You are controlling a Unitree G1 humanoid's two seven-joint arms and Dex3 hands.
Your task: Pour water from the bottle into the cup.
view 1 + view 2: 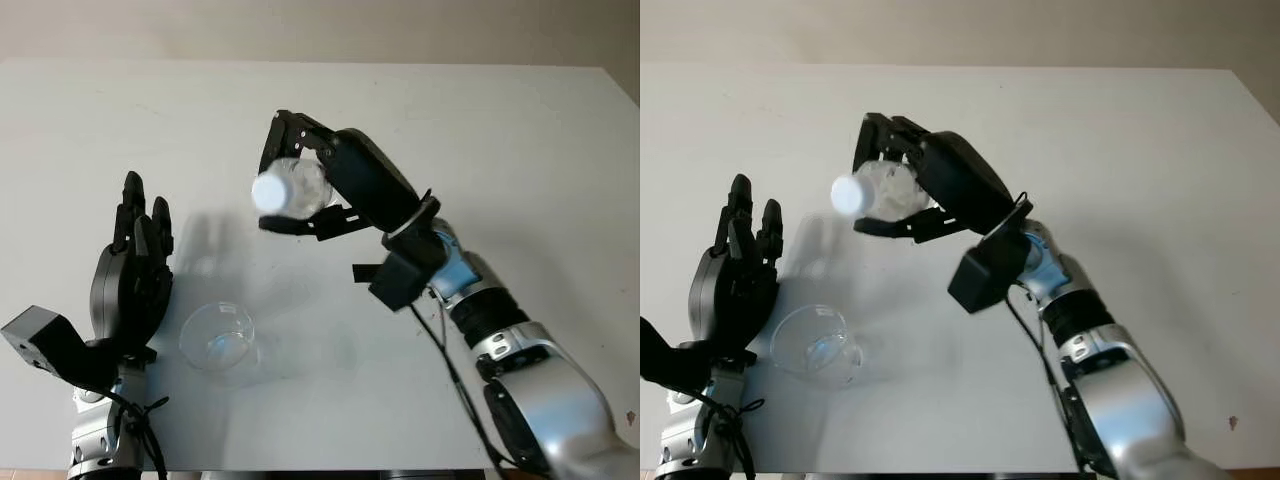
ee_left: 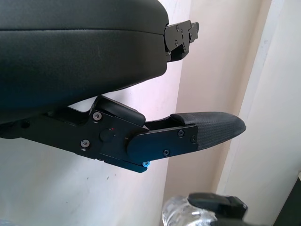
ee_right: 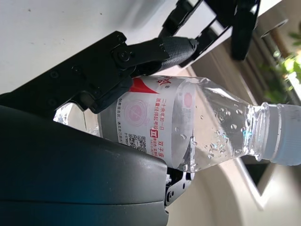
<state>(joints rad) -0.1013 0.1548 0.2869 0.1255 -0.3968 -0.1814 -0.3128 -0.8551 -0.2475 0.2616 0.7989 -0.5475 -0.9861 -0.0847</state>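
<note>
A clear plastic bottle (image 1: 290,188) is gripped by the right hand (image 1: 310,185) and held in the air above the middle of the white table (image 1: 520,140), well clear of the surface. The bottle is enclosed by the black fingers (image 3: 155,49) on one side and by the hand's shell on the other, with its white cap (image 3: 289,134) still screwed on and its neck projecting beyond the fingers. A white and red label is seen wrapped round the bottle's body, and droplets are seen inside its upper part. A clear cup (image 1: 217,342) is stood on the table near the front edge, toward the front left corner, apart from the bottle and nearer the robot. The left hand (image 1: 135,265) is held open, upright, just beside the cup on its left, and nothing is grasped by it.
</note>
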